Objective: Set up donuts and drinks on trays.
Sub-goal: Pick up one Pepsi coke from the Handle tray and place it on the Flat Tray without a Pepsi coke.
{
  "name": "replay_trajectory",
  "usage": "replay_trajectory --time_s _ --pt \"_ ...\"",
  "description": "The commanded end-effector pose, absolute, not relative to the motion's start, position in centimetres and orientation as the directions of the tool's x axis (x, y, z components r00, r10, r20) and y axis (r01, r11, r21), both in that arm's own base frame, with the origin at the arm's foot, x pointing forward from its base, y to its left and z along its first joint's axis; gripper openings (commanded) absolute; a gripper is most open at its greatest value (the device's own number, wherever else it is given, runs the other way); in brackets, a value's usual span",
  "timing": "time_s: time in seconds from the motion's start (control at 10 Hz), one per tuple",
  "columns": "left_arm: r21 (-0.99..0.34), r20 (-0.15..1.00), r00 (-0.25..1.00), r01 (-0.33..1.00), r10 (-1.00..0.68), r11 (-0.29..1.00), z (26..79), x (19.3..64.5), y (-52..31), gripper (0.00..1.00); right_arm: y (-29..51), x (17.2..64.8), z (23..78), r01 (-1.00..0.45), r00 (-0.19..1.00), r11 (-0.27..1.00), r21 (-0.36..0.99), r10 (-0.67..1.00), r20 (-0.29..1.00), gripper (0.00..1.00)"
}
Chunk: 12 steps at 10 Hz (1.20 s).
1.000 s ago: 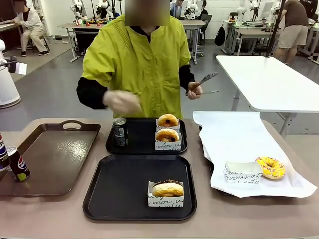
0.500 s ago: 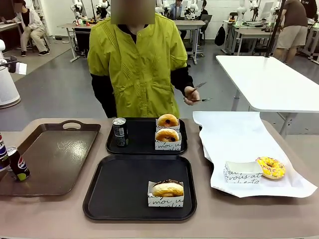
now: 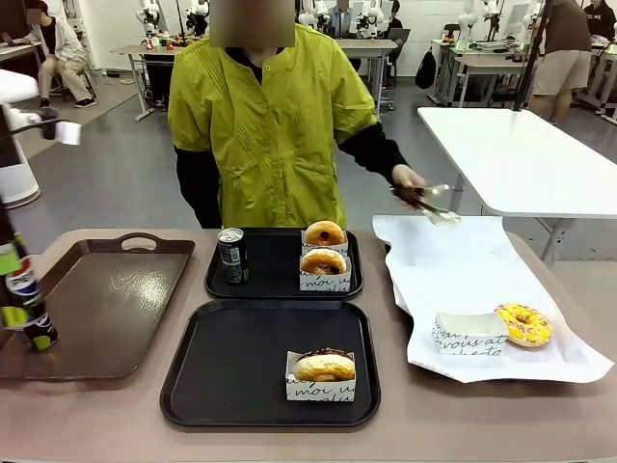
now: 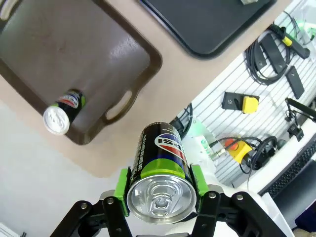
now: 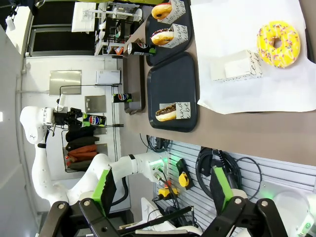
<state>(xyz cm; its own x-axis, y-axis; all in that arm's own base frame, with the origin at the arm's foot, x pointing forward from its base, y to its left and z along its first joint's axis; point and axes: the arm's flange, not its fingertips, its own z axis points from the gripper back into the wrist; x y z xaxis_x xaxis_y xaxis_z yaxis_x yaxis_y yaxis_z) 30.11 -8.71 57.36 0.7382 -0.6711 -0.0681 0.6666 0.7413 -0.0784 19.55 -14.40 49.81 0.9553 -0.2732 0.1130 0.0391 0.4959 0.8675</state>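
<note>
Two matte black trays mid-tabletop (image 3: pixel 96 415), one behind the other. Far tray (image 3: pixel 272 275) with a dark soda can (image 3: pixel 231 256) upright at its left and two boxed donuts (image 3: pixel 324 262) at its right, one behind the other. Near tray (image 3: pixel 231 367) with one chocolate-iced donut (image 3: pixel 324 365) in a white printed box near its front right corner. At left, a glossy brown tray (image 3: pixel 106 299) with a Pepsi can (image 3: pixel 37 333) standing at its left edge. Just above, blurred at the picture's edge, a second Pepsi can (image 3: pixel 14 275) in the air. From the left wrist, left pincer (image 4: pixel 160 192) clamped on the second Pepsi can, green pads (image 4: pixel 122 185) against both sides, silver top facing the camera, brown tray well below. Right pincer (image 5: pixel 163 192) spread wide, nothing between its fingers, high over the tabletop. At right, white paper (image 3: pixel 453 270) with a yellow-iced sprinkled donut (image 3: pixel 523 325) just beside an empty white box (image 3: pixel 469 334). Across the tabletop, a person in a yellow-green jacket, hand (image 3: pixel 407 177) holding metal tongs (image 3: pixel 431 205) above the paper's far end.
</note>
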Motion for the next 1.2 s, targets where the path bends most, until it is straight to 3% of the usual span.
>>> replay_trajectory --time_s 0.0,0.2,0.5,0.7,0.8,1.1 --pt "-0.026 -0.069 0.746 0.662 -0.662 0.749 57.3 31.0 -13.6 0.59 -14.4 19.6 49.9 0.019 0.955 0.485 0.874 -0.268 0.128 1.0" --pt "0.011 -0.068 0.73 0.683 -0.681 0.731 57.1 32.0 -17.4 0.59 -14.4 19.6 49.9 0.019 0.955 0.485 0.874 -0.268 0.128 1.0" --pt "0.063 0.038 0.722 0.688 -0.69 0.723 55.9 31.6 -20.7 0.59 -14.4 19.6 49.9 0.019 0.955 0.485 0.874 -0.268 0.128 1.0" --pt "0.106 -0.049 0.723 0.69 -0.689 0.716 56.0 31.0 -20.2 0.59 -14.4 19.6 49.9 0.019 0.955 0.485 0.874 -0.268 0.128 1.0" --pt "0.063 -0.001 0.707 0.706 -0.707 0.706 56.0 32.0 -20.8 0.59 -14.4 19.6 49.9 0.019 0.955 0.485 0.874 -0.268 0.128 1.0" --pt "0.063 -0.001 0.707 0.706 -0.707 0.706 56.0 32.0 -20.8 0.59 -14.4 19.6 49.9 0.019 0.955 0.485 0.874 -0.268 0.128 1.0"
